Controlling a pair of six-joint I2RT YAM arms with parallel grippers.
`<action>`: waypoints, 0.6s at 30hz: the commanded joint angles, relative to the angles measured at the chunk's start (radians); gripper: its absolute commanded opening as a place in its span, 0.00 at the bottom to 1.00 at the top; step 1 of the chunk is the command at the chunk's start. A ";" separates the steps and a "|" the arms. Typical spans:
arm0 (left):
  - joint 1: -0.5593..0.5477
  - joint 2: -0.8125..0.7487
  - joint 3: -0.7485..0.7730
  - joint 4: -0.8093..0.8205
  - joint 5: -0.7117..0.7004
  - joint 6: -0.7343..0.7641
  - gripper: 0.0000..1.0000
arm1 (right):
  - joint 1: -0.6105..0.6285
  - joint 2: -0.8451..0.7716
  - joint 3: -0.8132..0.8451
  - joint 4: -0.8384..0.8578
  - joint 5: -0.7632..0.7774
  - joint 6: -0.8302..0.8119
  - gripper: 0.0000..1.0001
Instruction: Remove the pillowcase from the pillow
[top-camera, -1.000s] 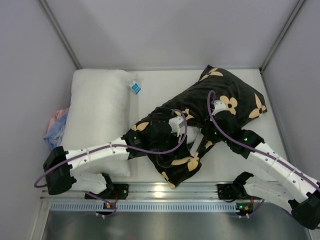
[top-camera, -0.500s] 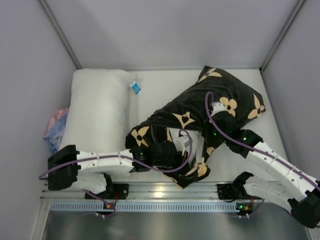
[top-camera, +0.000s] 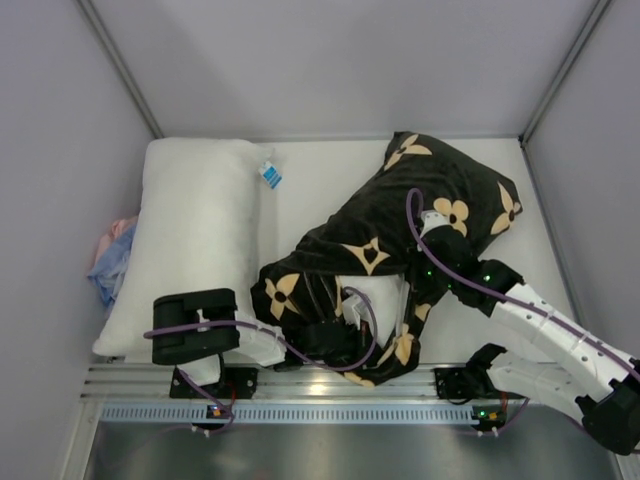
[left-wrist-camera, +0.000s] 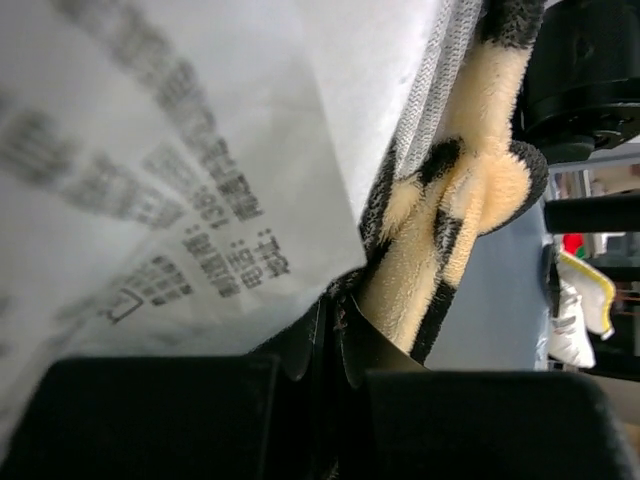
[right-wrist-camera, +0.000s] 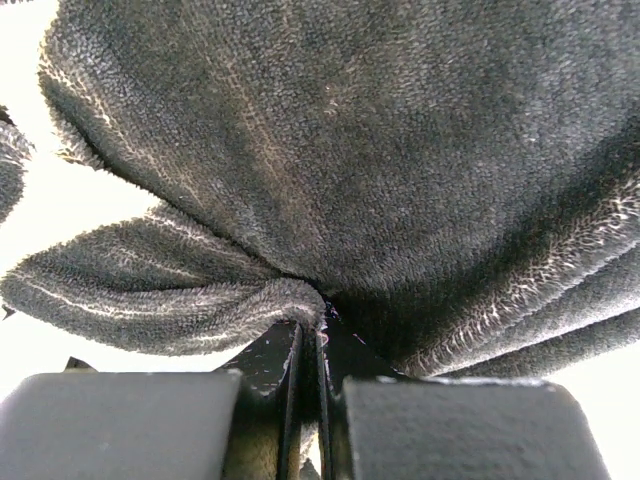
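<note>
Pillowcase (top-camera: 440, 200) lies centre-right on the table (top-camera: 330, 170). The right gripper (right-wrist-camera: 318, 335) has its fingers pinching a black fold. The left gripper (left-wrist-camera: 330, 340) has its fingers pressed together on the near hem, where the white pillow (top-camera: 378, 295) shows.
</note>
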 joint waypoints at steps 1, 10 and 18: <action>-0.031 0.121 -0.110 -0.019 0.035 -0.143 0.00 | 0.004 0.003 0.008 0.061 0.056 -0.014 0.01; -0.031 0.025 -0.081 -0.149 -0.017 -0.083 0.00 | 0.011 -0.056 0.066 -0.017 0.009 -0.028 0.61; -0.031 -0.190 -0.053 -0.410 -0.103 -0.021 0.00 | 0.367 -0.106 0.210 -0.156 0.137 0.093 1.00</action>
